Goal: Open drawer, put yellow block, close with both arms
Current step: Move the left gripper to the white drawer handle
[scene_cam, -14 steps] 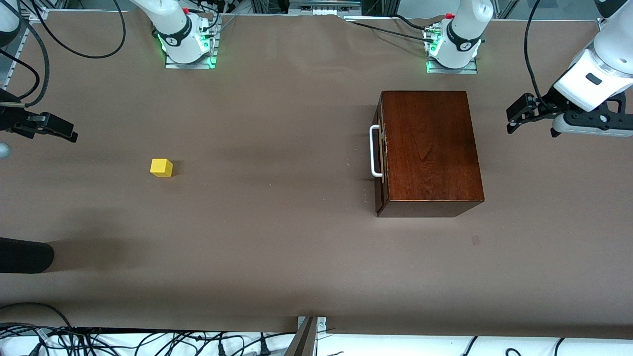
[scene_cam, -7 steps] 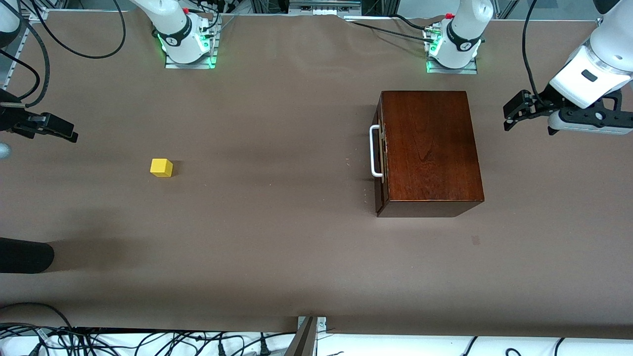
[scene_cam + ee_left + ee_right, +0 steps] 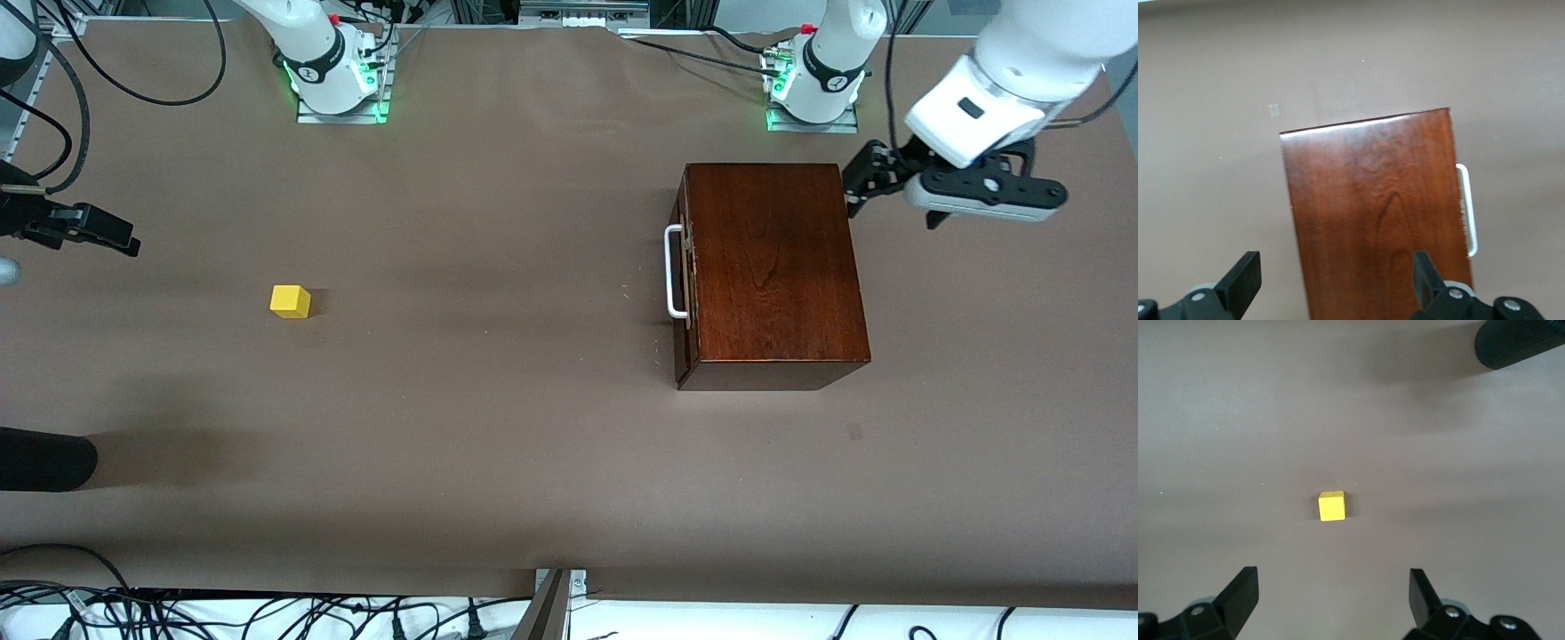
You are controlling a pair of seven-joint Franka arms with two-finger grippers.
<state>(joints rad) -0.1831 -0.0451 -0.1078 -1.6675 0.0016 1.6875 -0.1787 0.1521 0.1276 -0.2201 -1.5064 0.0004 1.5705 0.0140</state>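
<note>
Hovering open over the wooden box's (image 3: 773,267) edge, the left tool (image 3: 861,185) is risking missing the shut drawer's handle (image 3: 673,271); the right tool (image 3: 111,233) is waiting open.

Even overhead light, sharp frames; soft shadows on the table (image 3: 498,444), glare streak on the wooden box (image 3: 1365,123)

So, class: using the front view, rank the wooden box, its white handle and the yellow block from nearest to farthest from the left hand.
1. Wooden box: its corner lies right by the open left hand, at the left arm's end.
2. White handle: on the box's drawer front, facing the right arm's end.
3. Yellow block: toward the right arm's end.
</note>
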